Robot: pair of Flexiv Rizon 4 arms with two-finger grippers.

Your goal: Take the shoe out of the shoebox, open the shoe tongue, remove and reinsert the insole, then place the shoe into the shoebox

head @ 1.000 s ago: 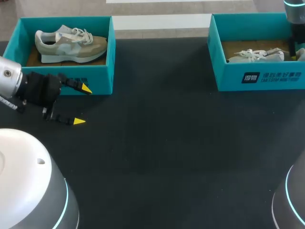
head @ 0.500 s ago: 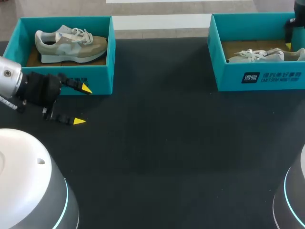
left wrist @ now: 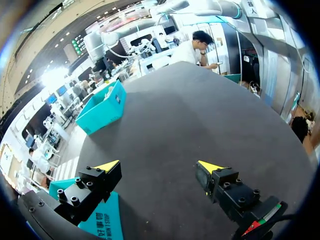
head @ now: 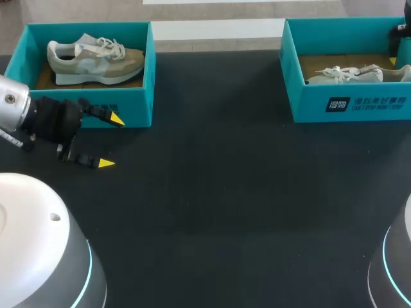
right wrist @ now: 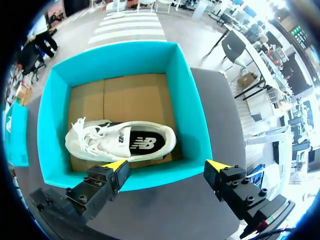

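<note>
Well to the left of the right shoebox (head: 350, 102), across the dark table (head: 218, 192), a second teal box (head: 142, 77) is holding a beige shoe (head: 96, 59). The left arm is coming in low from the table's left edge, its wrist slanting down and pointing toward the right shoebox. The left gripper (head: 110, 141) is hanging just in front of that second box with its yellow-tipped fingers spread wide and nothing between them. In its wrist view, the left gripper (left wrist: 159, 165) is facing bare table, with the right shoebox (left wrist: 102, 107) far ahead. Inside the right shoebox, the white shoe (head: 350, 74) is lying on the cardboard floor. The right arm is reaching down over this box's far right corner. The right gripper (right wrist: 166, 165) is hovering above the box wall, fingers wide apart and empty, the white shoe (right wrist: 122, 142) just ahead of them.
</note>
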